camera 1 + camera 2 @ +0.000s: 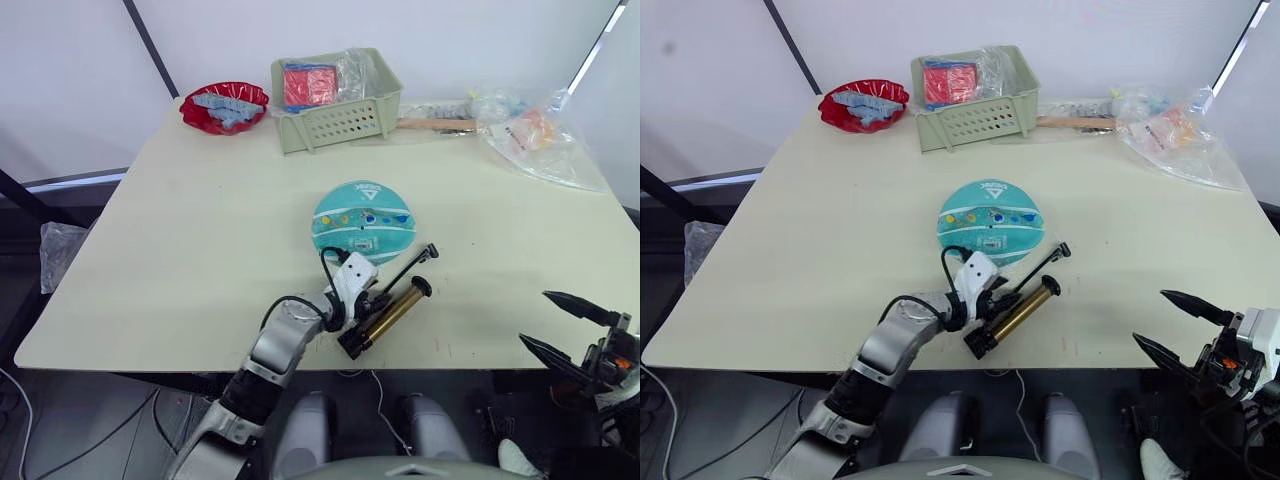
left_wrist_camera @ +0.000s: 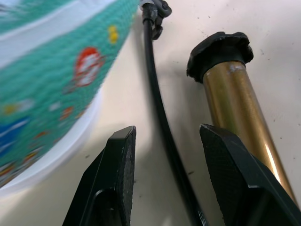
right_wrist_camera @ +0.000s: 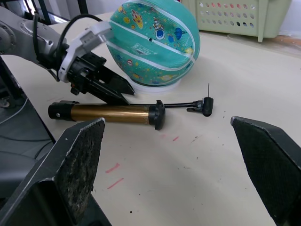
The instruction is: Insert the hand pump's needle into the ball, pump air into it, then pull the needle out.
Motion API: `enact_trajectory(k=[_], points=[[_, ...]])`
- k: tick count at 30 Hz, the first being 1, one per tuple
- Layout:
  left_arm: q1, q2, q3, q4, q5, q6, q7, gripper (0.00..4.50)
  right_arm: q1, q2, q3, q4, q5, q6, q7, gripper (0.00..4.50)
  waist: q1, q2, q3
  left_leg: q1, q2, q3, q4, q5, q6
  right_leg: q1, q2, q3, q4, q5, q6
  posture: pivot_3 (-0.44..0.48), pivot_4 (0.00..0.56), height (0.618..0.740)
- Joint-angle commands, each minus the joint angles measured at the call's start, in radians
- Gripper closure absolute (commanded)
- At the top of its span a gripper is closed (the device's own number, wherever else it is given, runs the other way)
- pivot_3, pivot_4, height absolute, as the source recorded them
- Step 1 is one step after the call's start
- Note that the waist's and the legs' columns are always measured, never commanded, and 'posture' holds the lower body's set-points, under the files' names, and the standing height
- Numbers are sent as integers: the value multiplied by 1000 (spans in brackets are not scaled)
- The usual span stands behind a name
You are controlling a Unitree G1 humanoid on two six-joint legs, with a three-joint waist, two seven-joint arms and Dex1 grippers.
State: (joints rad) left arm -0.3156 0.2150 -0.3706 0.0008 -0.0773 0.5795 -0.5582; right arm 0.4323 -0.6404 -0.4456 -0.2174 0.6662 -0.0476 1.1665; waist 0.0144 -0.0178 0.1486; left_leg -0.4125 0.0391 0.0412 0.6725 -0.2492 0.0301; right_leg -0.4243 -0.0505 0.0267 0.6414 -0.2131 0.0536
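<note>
The teal ball (image 1: 362, 218) rests on a low white ring at the table's middle, cartoon prints facing me. Just in front of it lies the hand pump (image 1: 390, 315), gold barrel flat on the table, its black hose (image 2: 162, 122) running along the barrel. The needle (image 3: 208, 89) stands up from the black fitting at the hose end, clear of the ball. My left gripper (image 1: 372, 303) is open and low on the table, its fingers (image 2: 117, 165) straddling the hose between ball and barrel. My right gripper (image 1: 572, 325) hangs open over the table's front right part.
A green basket (image 1: 335, 100) with packets stands at the back centre, a red dish (image 1: 224, 107) at the back left. Clear plastic bags (image 1: 540, 140) and a wooden-handled tool (image 1: 435, 123) lie at the back right. Red marks (image 3: 115, 168) dot the table near the front edge.
</note>
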Motion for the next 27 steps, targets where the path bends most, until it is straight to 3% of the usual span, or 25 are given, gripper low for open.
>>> enact_trajectory(k=[1, 15, 18, 20, 21, 23, 27], points=[[-33, -10, -19, 16, 24, 3, 4, 2199, 8, 11, -27, -31, 2, -12, -12, 0, 0, 0, 0, 0, 0, 0, 0, 0, 0, 0, 0, 0, 0, 0, 0, 0, 150, 738], [-96, -61, -73, 100, 106, 82, 43, 2199, 25, 20, -29, -51, -2, -14, -16, 0, 1, 0, 0, 1, 0, 0, 0, 0, 0, 1, 0, 0, 0, -1, 1, 0, 150, 738], [-96, -61, -77, 97, 106, 99, 33, 2904, 25, 16, -26, -51, -3, -12, -9, 0, 1, 0, 0, 1, 0, 0, 0, 0, 0, 2, 0, 0, 0, -1, 1, 0, 150, 738], [-90, -57, -83, 88, 107, 106, 26, 3512, 24, 14, -25, -52, -2, -10, -8, 0, 1, 0, 0, 1, 0, 0, 0, 0, 0, 2, 0, 0, 0, -1, 1, 0, 150, 738], [-88, -56, -84, 83, 107, 109, 24, 4020, 23, 14, -25, -52, -2, -9, -7, 0, 1, 0, 0, 1, 0, -1, 0, 0, 0, 2, 0, 0, 0, -1, 1, 0, 150, 738], [-82, -48, -95, 72, 101, 115, 3, 4460, 19, 14, -22, -51, -3, -8, -8, 0, 1, 1, 0, 1, 0, -1, 0, 0, 0, 2, 0, 0, 0, -1, 1, 0, 150, 738], [-68, -32, -112, 51, 100, 114, -23, 4460, 11, 18, -15, -47, -3, -8, -11, 0, 0, 1, 0, 1, 0, -1, 0, 0, 0, 2, 0, 0, 0, 0, 0, 0, 150, 738]])
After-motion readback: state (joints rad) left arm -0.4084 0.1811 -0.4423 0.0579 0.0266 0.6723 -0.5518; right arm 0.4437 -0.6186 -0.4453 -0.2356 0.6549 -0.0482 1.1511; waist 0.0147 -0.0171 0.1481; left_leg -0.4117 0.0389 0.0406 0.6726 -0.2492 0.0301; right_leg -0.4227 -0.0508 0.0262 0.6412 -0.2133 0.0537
